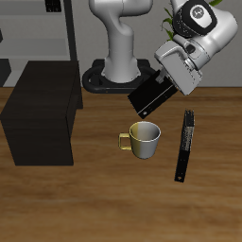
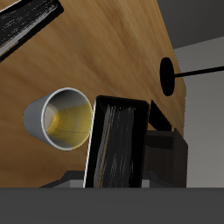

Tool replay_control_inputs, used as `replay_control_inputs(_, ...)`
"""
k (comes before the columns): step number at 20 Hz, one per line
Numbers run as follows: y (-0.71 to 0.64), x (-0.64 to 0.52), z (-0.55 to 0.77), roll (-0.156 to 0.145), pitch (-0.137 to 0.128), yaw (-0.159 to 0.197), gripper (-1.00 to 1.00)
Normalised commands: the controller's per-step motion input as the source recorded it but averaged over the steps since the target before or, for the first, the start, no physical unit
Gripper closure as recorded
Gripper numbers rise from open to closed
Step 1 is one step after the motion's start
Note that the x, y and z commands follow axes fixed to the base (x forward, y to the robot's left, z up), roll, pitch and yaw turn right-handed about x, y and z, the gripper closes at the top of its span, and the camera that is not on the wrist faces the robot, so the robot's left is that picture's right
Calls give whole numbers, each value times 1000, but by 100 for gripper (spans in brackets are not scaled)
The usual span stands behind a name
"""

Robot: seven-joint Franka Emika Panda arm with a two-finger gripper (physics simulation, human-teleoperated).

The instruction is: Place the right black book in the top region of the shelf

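Note:
My gripper (image 1: 163, 83) is shut on the right black book (image 1: 151, 95), a chunky black hardcover, and holds it tilted in the air above the mug (image 1: 143, 138). In the wrist view the book (image 2: 115, 144) fills the space between the fingers, its pale page edge showing, with the mug (image 2: 59, 119) beside it. The shelf (image 1: 43, 112), a large plain black box, stands on the table well apart from the gripper. Its top is bare.
A long thin black book (image 1: 183, 145) lies on the table beside the mug; it also shows in the wrist view (image 2: 31, 24). A tall grey open-frame rack (image 1: 47, 28) stands behind the shelf. The robot's base (image 1: 118, 71) is at the back.

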Motion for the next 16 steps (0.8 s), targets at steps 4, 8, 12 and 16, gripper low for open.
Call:
replay_control_inputs(4,-151,18,-12,-10,12,-13,100)
replay_control_inputs(8,-138,28,-107,-28,0,-1,100)
replay_control_inputs(12,-326,43,-112,-51,27,-11,100)
replay_control_inputs(16,-257,71,-114,-23,35,-8,100)
